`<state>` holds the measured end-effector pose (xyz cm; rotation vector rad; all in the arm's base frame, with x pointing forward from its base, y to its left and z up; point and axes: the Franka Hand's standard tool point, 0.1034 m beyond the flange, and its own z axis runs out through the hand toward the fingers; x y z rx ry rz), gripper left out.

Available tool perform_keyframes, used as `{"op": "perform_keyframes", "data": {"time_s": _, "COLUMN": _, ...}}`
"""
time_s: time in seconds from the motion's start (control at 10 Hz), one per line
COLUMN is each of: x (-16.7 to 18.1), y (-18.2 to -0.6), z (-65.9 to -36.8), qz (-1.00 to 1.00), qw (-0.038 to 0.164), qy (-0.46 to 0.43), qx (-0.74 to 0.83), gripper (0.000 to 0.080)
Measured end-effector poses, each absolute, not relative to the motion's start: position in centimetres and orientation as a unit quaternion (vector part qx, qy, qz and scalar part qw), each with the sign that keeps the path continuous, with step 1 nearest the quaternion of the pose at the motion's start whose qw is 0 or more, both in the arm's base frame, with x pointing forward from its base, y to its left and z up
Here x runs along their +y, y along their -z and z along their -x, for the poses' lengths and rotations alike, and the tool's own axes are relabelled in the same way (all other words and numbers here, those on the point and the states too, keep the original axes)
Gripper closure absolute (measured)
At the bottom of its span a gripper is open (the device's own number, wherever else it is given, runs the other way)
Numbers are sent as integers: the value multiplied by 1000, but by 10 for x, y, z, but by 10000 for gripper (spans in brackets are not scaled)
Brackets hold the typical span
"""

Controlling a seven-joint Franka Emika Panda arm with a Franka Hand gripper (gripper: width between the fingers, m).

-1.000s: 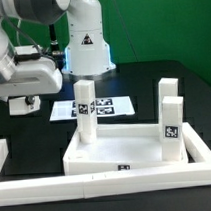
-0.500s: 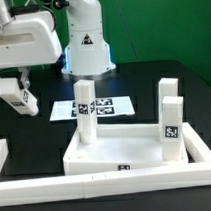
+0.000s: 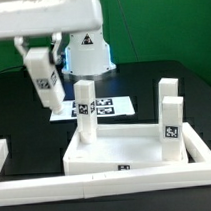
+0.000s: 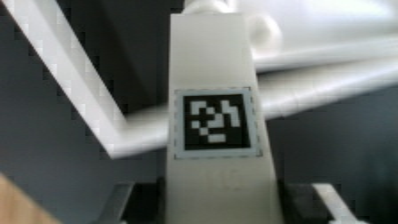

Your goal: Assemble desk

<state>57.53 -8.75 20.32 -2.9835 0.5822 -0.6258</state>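
Desk leg (image 4: 217, 110): white square plastic post, tagged, clamped in hand (image 3: 44, 82).

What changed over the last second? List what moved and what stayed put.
The gripper, shut on a white tagged leg, swung from the exterior view's far left toward the middle and now hangs by the tabletop's back-left corner. The grip is unchanged; nothing was released. The tabletop, its three standing legs and the marker board stayed put.
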Motion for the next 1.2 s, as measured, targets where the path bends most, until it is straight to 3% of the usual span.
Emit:
{"op": "perform_keyframes", "data": {"time_s": 0.1, "x": -85, "y": -212, "z": -581, "qz": 951, "qw": 9, "qy": 246, "qx": 187, "gripper": 512}}
{"op": "perform_keyframes", "data": {"time_s": 0.2, "x": -92, "y": -209, "z": -579, "qz": 943, "qw": -12, "qy": 281, "qx": 181, "gripper": 512}}
{"op": "perform_keyframes", "data": {"time_s": 0.4, "x": -95, "y": -206, "z": -577, "qz": 931, "qw": -35, "qy": 319, "qx": 174, "gripper": 512}}
{"op": "perform_keyframes", "data": {"time_s": 0.9, "x": -76, "y": -181, "z": -593, "qz": 938, "qw": -40, "qy": 304, "qx": 162, "gripper": 512}}
{"op": "perform_keyframes", "data": {"time_s": 1.2, "x": -64, "y": -152, "z": -596, "qz": 943, "qw": -51, "qy": 293, "qx": 149, "gripper": 512}}
